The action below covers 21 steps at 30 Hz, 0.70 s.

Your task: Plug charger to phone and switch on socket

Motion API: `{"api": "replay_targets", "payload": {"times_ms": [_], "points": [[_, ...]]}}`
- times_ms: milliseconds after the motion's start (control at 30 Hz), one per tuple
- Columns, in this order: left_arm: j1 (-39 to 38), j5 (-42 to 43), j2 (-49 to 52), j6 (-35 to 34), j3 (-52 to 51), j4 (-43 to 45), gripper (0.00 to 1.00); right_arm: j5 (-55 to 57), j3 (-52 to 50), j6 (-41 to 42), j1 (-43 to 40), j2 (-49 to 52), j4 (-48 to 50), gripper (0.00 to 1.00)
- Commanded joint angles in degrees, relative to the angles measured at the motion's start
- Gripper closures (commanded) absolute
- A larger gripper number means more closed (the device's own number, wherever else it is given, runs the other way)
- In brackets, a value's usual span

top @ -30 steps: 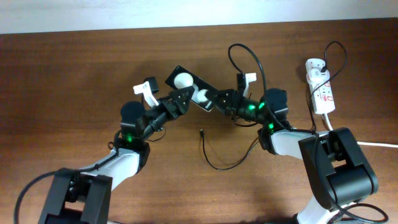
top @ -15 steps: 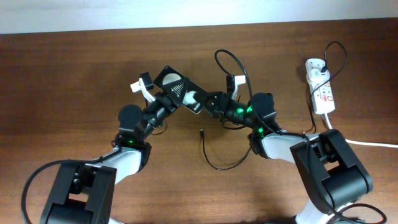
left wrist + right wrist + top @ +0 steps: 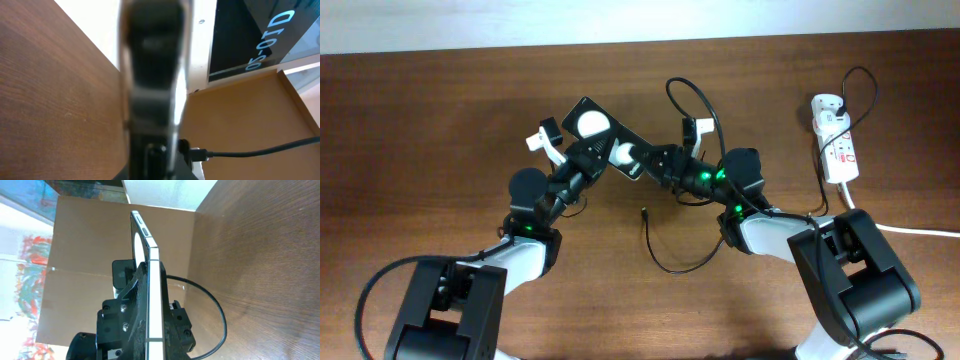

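The phone (image 3: 591, 122), a black slab with two white round patches, is held off the table between both arms. My left gripper (image 3: 597, 156) is shut on its lower left edge. My right gripper (image 3: 648, 163) is shut on its right end. The phone (image 3: 150, 275) shows edge-on between the jaws in the right wrist view, and as a blurred dark edge, the phone (image 3: 152, 75), in the left wrist view. The charger's black plug tip (image 3: 644, 212) lies free on the table below the phone, its cable (image 3: 672, 268) curving right. The white socket (image 3: 840, 150) lies at the far right with the white adapter (image 3: 823, 104) on it.
A thick white cord (image 3: 920, 232) runs from the socket off the right edge. A black cable loop (image 3: 705, 92) arches over the right wrist. Bare brown table lies left of the arms and along the front.
My left gripper has gone from open to shut on the phone. Both grippers and the phone have shifted left and slightly toward the back.
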Motion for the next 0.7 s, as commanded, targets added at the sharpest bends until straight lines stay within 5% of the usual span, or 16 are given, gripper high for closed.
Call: {"api": "replay_targets", "payload": {"times_ms": [0, 33, 100, 167, 267, 467, 667], "points": [[-0.68, 2.14, -0.48, 1.73, 0.85, 1.81, 1.00, -2.51, -0.09, -5.25, 0.70, 0.44, -1.05, 0.59], [-0.63, 2.19, -0.48, 1.70, 0.85, 1.81, 1.00, -3.74, -0.09, -7.96, 0.59, 0.44, 0.55, 0.34], [-0.63, 2.34, -0.48, -0.55, 0.85, 1.81, 1.00, -6.62, -0.09, -11.02, -0.44, 0.44, 6.49, 0.04], [-0.63, 2.38, -0.48, -1.62, 0.85, 1.81, 1.00, -12.20, -0.09, -11.02, -4.07, 0.42, 13.68, 0.01], [2.12, 7.10, -0.48, -4.63, 0.85, 0.57, 1.00, -21.66, -0.94, -11.04, -12.44, 0.39, 11.96, 0.02], [6.16, 15.39, -0.46, -11.58, 1.68, -12.63, 1.00, -22.49, -7.39, -26.25, -18.05, 0.39, -6.97, 0.02], [11.21, 32.20, 3.39, -10.56, 19.45, -30.97, 1.00, -18.62, -7.48, -29.22, -18.08, 0.20, -11.32, 0.02]]}}
